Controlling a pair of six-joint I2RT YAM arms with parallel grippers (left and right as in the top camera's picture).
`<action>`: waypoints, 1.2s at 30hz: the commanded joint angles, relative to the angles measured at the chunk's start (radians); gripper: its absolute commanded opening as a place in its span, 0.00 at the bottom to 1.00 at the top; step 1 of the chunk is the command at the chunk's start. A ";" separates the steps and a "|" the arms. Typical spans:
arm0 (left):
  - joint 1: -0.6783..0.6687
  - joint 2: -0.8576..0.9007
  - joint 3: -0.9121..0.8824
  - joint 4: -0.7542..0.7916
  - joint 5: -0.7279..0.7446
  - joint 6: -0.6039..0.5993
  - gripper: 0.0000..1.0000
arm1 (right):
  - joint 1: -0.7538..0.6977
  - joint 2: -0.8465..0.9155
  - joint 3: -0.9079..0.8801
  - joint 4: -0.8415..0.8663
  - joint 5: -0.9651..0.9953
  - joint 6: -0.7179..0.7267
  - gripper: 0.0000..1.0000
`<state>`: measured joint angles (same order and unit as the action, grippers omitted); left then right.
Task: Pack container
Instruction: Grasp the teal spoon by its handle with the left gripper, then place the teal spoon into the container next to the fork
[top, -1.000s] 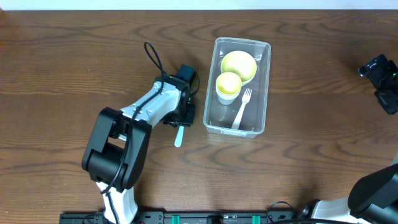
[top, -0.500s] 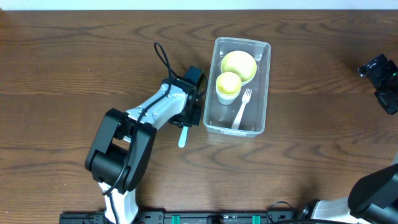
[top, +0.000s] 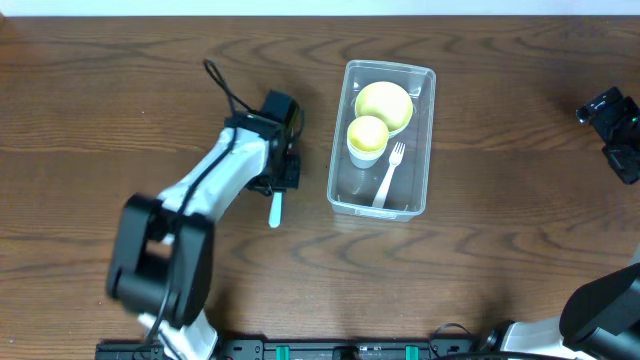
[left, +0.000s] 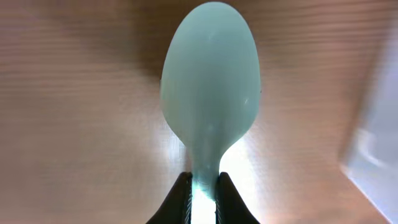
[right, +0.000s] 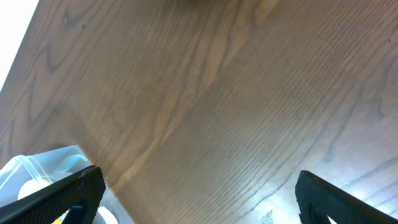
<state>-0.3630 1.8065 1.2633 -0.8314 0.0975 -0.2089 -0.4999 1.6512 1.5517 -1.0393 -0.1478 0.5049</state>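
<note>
The left pincer (left: 202, 193) pinches the neck of a pale teal spoon (left: 210, 81), whose bowl points out over the wooden counter (top: 120, 120). Near on its right, apart from the spoon, lies the clear container (top: 337, 150), holding a yellow bowl (top: 383, 103), a cup (top: 367, 135) and a white fork (top: 388, 172). The right pincer (right: 199, 183) hangs spread, well beyond the container's far side.

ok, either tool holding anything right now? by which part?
Left tool grips the pale blue spoon by its handle, just below the bowl. Right tool is open, holding nothing.
</note>
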 joint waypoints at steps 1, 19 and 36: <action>-0.024 -0.127 0.059 -0.051 -0.011 0.013 0.06 | -0.004 0.003 -0.003 -0.001 0.005 -0.005 0.99; -0.399 -0.050 0.338 0.164 -0.011 -0.026 0.06 | -0.004 0.003 -0.003 -0.001 0.005 -0.005 0.99; -0.441 0.121 0.406 0.141 0.031 -0.041 0.46 | -0.004 0.003 -0.003 -0.001 0.005 -0.005 0.99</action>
<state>-0.8051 1.9926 1.6016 -0.6521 0.1177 -0.2337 -0.4999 1.6512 1.5517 -1.0393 -0.1478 0.5049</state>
